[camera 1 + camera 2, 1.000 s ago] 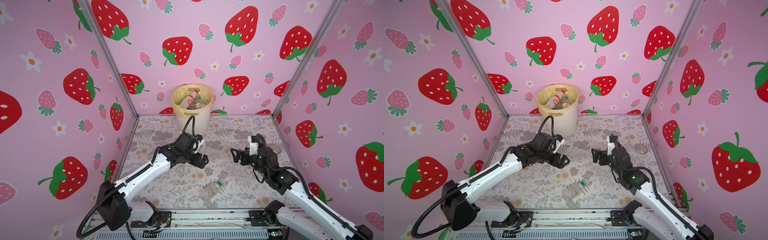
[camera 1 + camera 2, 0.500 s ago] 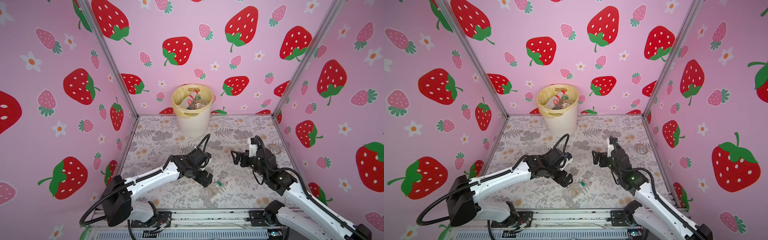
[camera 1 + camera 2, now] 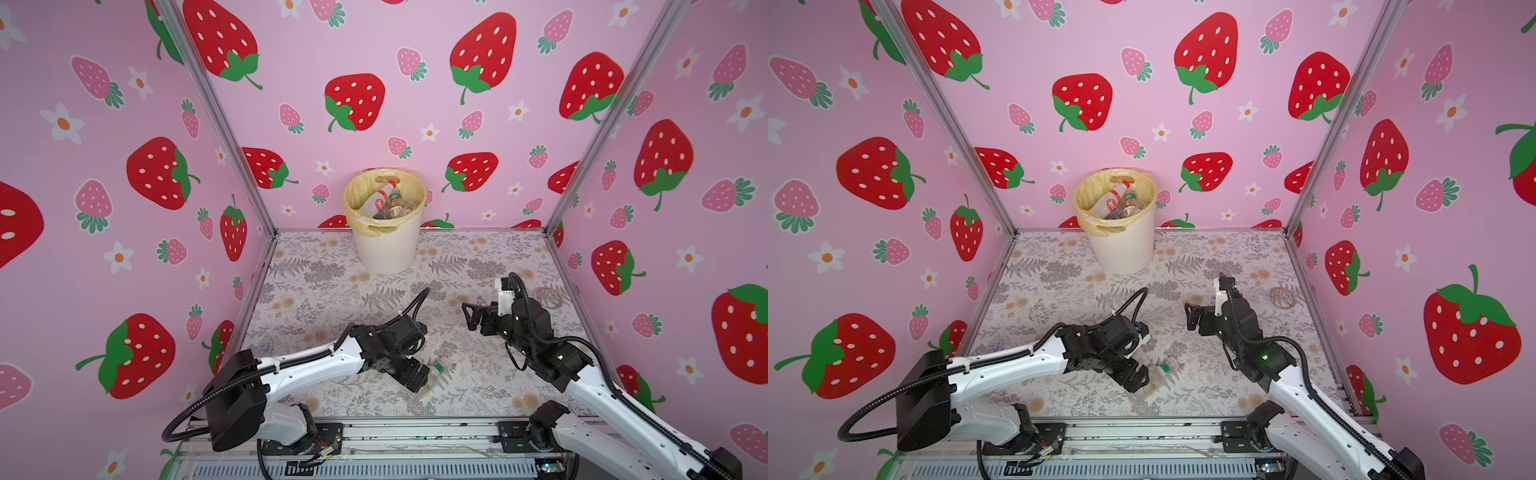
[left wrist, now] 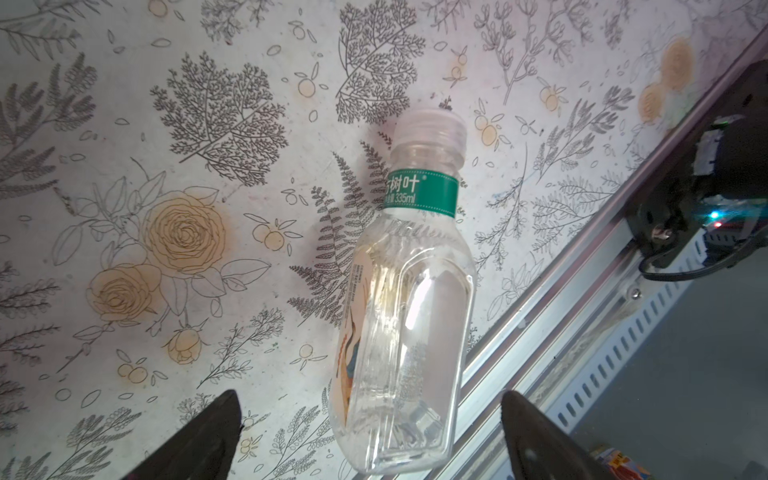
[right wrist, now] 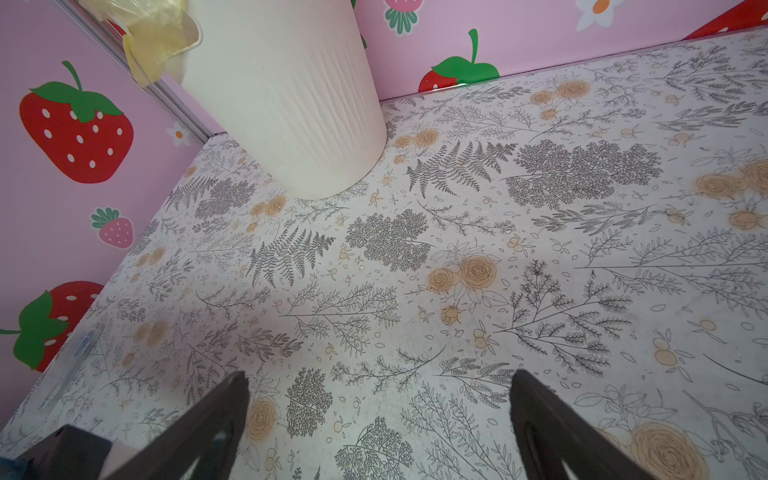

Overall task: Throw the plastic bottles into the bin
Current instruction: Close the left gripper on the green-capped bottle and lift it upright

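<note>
- Table [image 3: 316, 291]: walled on three sides; open floor between my arms.
- Bin [image 3: 386, 249]: upright at the back wall, centre; several bottles [image 3: 384, 201] inside.
- My right gripper [image 5: 378, 374]: jaws spread, empty, over bare table, clear of the walls.
- My left gripper [image 4: 370, 395]: jaws spread, framing the base of the loose bottle [image 4: 409, 299]; no contact seen.
- Loose bottle: clear, green band, lying on its side at the table's front edge, beside the rail [image 4: 582, 291].

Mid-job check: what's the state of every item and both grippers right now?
loose bottle, lying on its side, capped, not gripped.
left gripper, open, fingers straddling that bottle's base.
right gripper, open, empty, above the table.
bin, upright, lined, several bottles inside.
clear ring, lying flat at the table's right side.
</note>
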Robot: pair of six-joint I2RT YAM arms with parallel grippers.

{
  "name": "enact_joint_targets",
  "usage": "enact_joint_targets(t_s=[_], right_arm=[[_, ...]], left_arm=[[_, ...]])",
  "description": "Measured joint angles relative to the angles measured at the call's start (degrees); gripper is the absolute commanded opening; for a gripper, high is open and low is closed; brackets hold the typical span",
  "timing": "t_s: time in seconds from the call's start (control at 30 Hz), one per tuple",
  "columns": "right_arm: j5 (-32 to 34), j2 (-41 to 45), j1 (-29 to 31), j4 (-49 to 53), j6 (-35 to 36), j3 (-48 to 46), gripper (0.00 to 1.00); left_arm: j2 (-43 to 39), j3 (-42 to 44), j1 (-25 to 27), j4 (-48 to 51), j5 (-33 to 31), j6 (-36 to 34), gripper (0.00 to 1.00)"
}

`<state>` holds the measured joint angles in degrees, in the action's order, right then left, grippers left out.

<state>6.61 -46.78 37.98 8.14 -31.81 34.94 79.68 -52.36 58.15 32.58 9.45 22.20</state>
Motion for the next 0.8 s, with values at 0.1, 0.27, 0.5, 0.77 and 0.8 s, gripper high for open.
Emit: enact_joint_targets(t_s=[0.1, 0.27, 0.5, 0.77, 0.8], right_arm=[[0.24, 0.11, 0.0, 0.0, -0.04, -0.09, 0.99], [0.44, 0.28, 0.0, -0.02, -0.11, -0.42, 0.99], [0.44, 0.26, 0.0, -0.02, -0.13, -0.72, 0.99], [0.44, 0.26, 0.0, -0.02, -0.24, -0.74, 0.99], [0.44, 0.26, 0.0, -0.04, -0.31, -0.76, 0.99]], left_arm=[[0.5, 1.27, 0.66, -1.11, 0.17, 1.01, 0.99], [1.84, 2.29, 1.68, -1.6, 0.02, 2.19, 0.99], [4.81, 2.29, 4.11, -1.44, -1.46, 2.21, 0.98], [8.28, 2.03, 6.01, -0.81, -3.06, 1.86, 0.87], [8.48, 1.97, 6.01, -0.66, -3.1, 1.9, 0.86]])
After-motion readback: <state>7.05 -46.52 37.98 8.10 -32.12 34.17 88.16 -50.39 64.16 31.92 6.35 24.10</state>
